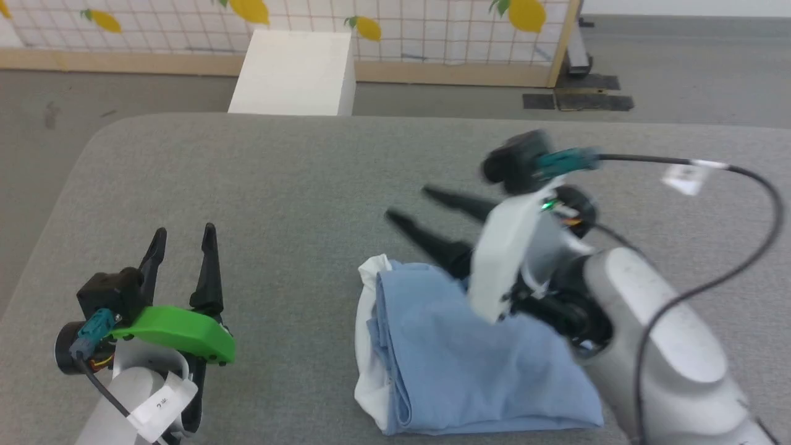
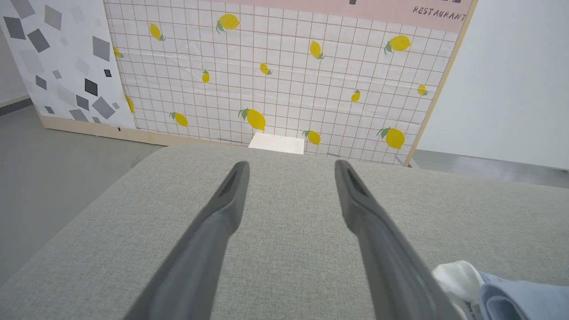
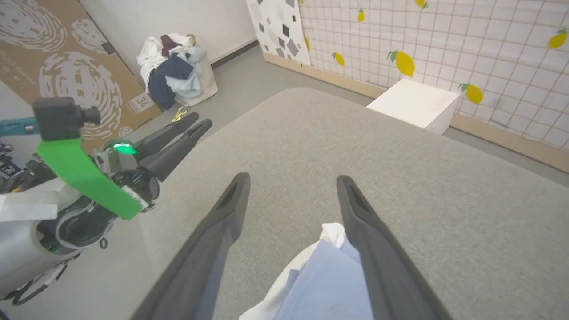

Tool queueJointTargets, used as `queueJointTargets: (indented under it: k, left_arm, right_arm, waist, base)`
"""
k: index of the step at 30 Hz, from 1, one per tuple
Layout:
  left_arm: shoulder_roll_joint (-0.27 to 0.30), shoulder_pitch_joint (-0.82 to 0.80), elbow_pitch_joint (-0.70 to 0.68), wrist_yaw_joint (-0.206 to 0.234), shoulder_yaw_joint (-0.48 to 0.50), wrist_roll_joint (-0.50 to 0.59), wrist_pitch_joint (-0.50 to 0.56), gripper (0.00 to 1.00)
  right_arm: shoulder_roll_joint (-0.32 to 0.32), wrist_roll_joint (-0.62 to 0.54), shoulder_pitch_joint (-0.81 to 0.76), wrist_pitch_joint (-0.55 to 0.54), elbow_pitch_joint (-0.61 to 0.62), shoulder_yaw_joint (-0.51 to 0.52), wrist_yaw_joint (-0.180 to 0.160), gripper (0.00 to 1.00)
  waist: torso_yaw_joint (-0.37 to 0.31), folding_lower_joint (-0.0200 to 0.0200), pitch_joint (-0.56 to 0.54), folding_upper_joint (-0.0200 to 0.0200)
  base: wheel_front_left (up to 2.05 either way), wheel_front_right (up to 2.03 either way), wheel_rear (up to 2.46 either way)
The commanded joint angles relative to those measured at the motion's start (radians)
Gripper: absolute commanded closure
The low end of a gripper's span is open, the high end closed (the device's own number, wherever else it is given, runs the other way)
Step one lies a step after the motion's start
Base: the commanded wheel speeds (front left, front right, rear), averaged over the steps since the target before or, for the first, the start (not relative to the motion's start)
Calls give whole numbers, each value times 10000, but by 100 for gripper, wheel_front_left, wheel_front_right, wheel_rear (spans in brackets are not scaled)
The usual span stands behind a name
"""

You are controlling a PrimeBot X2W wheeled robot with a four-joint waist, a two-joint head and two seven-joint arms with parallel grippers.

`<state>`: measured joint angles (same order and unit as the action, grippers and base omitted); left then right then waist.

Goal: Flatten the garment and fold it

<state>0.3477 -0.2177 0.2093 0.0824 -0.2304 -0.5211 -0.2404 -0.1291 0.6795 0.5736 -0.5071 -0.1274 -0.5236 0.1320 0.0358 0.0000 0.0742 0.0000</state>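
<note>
— Garment (image 1: 469, 358) position?
— Lies at five o'clock in the head view, on the grey table (image 1: 278, 185). Folded into a compact light-blue stack, white trim showing along its nine o'clock edge.
— Right gripper (image 1: 408, 203)?
— Hovers over the stack's twelve o'clock edge, jaws spread wide, gripping nothing. Points toward ten o'clock, somewhat blurred. Seen from the right wrist, frames the fold's white corner between both fingers; contact with the cloth impossible to judge.
— Left gripper (image 1: 185, 230)?
— Sits at eight o'clock in the head view, well apart from the cloth. Fingers parted and empty, aimed at twelve o'clock above bare table.
— Beyond the table?
— White box (image 1: 296, 71) at eleven o'clock on the floor, against a lemon-print panel (image 1: 432, 31). Pile of clothes (image 3: 175, 66) at eleven o'clock in the right wrist view.
</note>
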Motion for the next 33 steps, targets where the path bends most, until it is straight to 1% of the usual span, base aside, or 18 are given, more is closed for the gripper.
queueJointTargets:
  k: [1,7,10,16,20,25,28,33]
  left_arm:
    - [53,169,-78,83,57,106,-76,0]
    - [30,393,-252,250,160,279,-150,0]
    - [-14,477,-335,314,198,338,-170,0]
    - [-49,629,-411,421,238,465,-190,0]
    - [-108,703,-451,504,223,572,-198,0]
    - [-113,738,-354,456,223,592,-203,0]
    - [-96,802,-369,443,264,583,-205,0]
    - [-58,977,-390,337,317,442,-206,0]
  right_arm:
    - [-153,-191,-62,481,140,268,-13,0]
    - [-477,-898,-623,2997,546,1793,-13,0]
    - [-572,-1420,-1053,4344,624,2746,-13,0]
    - [-410,-2366,-2160,6281,531,4528,-13,0]
    - [-221,-2945,-2924,7059,496,5546,-13,0]
    - [110,-3570,-3926,7436,620,6674,-13,0]
    - [275,-3787,-4504,7508,700,6978,-13,0]
    - [449,-3951,-5198,7468,761,6983,-13,0]
  waist:
    - [-248,0,-240,0]
    - [-493,0,-466,0]
    - [-561,0,-536,0]
    - [-670,0,-642,0]
    - [-688,0,-662,0]
    - [-667,0,-736,0]
    - [-654,0,-807,0]
    - [-630,0,-845,0]
  base:
    - [0,0,0]
    - [0,0,0]
    - [0,0,0]
    - [0,0,0]
    - [0,0,0]
    - [0,0,0]
    - [0,0,0]
    - [0,0,0]
